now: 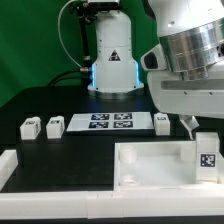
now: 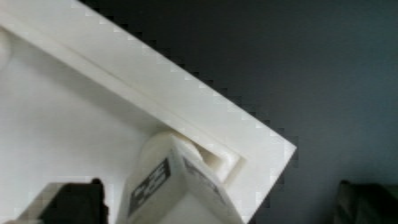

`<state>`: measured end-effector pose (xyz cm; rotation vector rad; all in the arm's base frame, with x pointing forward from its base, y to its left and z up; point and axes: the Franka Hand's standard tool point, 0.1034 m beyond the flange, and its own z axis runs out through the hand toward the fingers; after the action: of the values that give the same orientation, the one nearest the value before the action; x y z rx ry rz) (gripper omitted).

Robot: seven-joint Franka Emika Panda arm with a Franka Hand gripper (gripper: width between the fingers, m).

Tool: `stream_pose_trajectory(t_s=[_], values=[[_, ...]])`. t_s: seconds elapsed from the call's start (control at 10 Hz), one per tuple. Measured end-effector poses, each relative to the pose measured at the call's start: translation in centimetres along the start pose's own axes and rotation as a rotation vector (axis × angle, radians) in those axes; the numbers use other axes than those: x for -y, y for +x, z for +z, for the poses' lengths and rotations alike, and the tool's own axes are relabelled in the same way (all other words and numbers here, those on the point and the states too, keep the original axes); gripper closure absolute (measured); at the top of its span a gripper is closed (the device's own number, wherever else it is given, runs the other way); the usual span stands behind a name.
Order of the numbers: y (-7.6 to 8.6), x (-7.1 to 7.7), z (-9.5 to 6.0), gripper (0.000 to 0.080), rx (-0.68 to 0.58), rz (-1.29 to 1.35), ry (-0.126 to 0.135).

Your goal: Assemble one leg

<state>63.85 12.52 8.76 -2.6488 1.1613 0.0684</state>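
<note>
Robotics lab: marker board [image 1: 111, 122], black table [image 1: 40, 105]

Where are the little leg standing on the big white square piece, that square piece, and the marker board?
leg [image 1: 206, 153], exterior view, tagged face.
white square piece [image 1: 150, 163], exterior view, flat top.
marker board [image 1: 108, 122], exterior view, middle tags.

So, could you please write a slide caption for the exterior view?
Open claw above a tagged leg standing in the white square piece's corner; three legs wait beside the marker board.

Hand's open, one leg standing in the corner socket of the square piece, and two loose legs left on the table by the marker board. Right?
Not quite: the exterior view shows three loose legs by the marker board, not two. The rest holds.
</note>
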Motion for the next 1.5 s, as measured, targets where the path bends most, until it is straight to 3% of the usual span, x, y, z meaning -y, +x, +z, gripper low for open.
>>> stream_pose_trajectory(t_s=[0.2, 0.4, 0.5, 0.6, 0.8, 1.1, 1.5], values=[[1.1, -0.6, -0.1, 0.0151, -0.014, -0.215, -0.012], [0.9, -0.2, 0.0, 0.0151, -0.049, -0.485, -0.039], [0.9, -0.2, 0.0, 0.0151, -0.047, -0.463, -0.035], [0.9, -0.2, 0.0, 0.0191, -0.048, -0.442, -0.036], [0.9, -0.3, 0.0, 0.0463, -0.048, -0.443, -0.036], [1.3, -0.5, -0.1, 0.0495, -0.053, -0.131, -0.025], [1.7, -1.0, -0.1, 0.0495, -0.040, 0.560, 0.084]])
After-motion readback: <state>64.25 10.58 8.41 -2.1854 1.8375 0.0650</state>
